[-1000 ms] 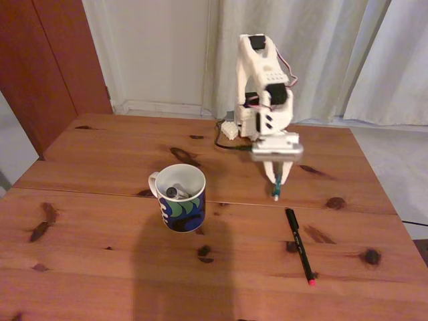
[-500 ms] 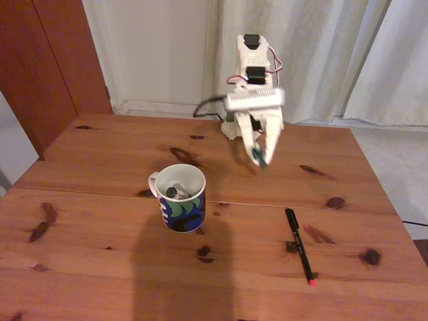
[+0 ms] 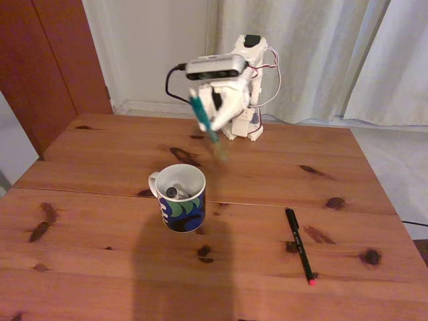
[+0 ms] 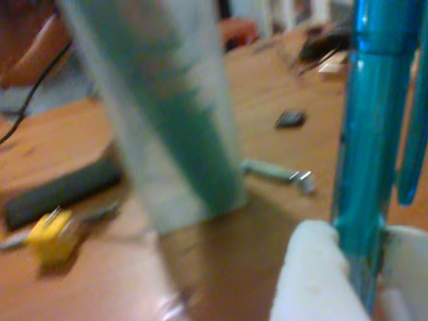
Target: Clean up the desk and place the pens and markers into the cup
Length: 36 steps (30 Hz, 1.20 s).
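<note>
Gripper (image 3: 212, 120) hangs high above the desk (image 3: 100, 254), squeezed tight on the teal-green pen (image 3: 204, 124). In the wrist view the pen (image 4: 364, 167) sits between white fingers (image 4: 307, 281). It hangs tilted, low end to the right. In the fixed view the cup is below and a bit left. The black pen (image 3: 299, 245) lies on the desk, well to the cup's right.

Dim warm light; wrist view heavily blurred (fixed view sharper).
</note>
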### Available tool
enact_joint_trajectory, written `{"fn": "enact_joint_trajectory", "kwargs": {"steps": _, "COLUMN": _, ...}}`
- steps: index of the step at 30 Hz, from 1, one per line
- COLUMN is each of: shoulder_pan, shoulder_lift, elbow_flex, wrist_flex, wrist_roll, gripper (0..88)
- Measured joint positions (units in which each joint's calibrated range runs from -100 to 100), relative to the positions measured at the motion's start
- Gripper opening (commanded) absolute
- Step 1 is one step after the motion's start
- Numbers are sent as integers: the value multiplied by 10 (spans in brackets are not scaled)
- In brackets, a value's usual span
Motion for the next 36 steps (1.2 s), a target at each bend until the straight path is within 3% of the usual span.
{"fn": "enact_joint_trajectory", "kwargs": {"steps": 10, "shoulder_pan": 65, "shoulder_lift": 15, "elbow_flex": 0, "wrist_flex": -19, "wrist_roll": 0, "gripper": 8}}
{"fn": "enact_joint_trajectory", "kwargs": {"steps": 22, "shoulder_pan": 66, "shoulder_lift": 174, "elbow_flex": 0, "wrist_flex": -217, "wrist_roll": 6, "gripper": 8}}
{"fn": "enact_joint_trajectory", "kwargs": {"steps": 36, "shoulder_pan": 66, "shoulder_lift": 195, "elbow_flex": 0, "wrist_flex": -228, "wrist_roll": 8, "gripper": 93}}
